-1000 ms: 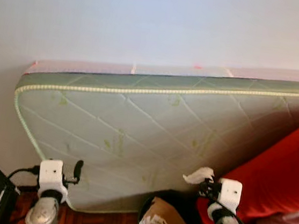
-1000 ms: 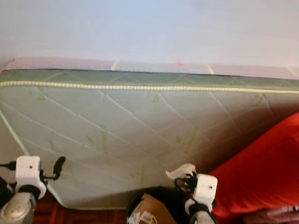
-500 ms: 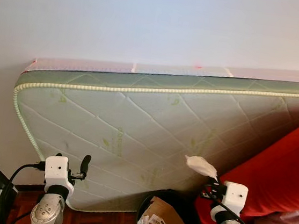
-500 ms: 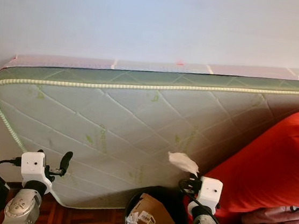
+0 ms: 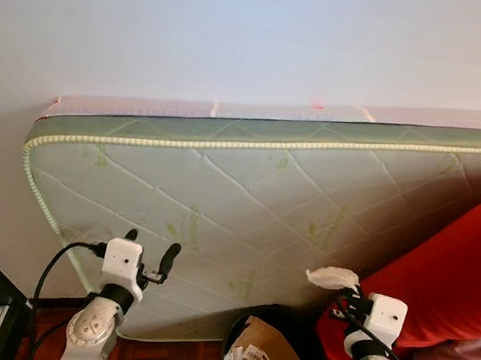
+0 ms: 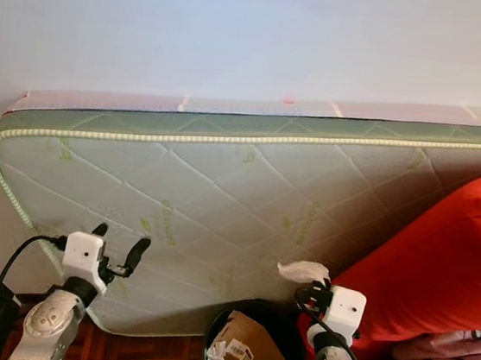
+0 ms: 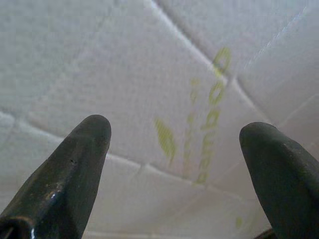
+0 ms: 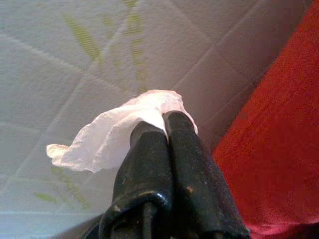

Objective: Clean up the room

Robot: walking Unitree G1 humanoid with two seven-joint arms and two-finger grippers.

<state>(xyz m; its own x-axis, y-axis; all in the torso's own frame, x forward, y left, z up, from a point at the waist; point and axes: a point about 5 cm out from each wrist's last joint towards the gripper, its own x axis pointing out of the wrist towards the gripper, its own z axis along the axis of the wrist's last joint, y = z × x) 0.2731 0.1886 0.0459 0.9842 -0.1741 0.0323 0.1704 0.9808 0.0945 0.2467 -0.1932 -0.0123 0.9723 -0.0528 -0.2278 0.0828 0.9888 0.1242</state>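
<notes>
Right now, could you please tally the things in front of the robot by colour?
White: 2, the tissue pinched in the right end effector and the crumpled paper in the bin
Green-and-white: 1, the mattress
Red: 1, the cushion
Black: 1, the bin
Brown: 1, the cardboard box inside it
Pink: 1, the printed cloth
Total: 7

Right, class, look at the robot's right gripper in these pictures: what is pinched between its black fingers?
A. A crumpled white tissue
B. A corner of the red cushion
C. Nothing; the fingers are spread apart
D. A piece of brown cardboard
A: the right gripper has its fingers closed on a crumpled white tissue, held up in front of the mattress above the black bin.
</notes>
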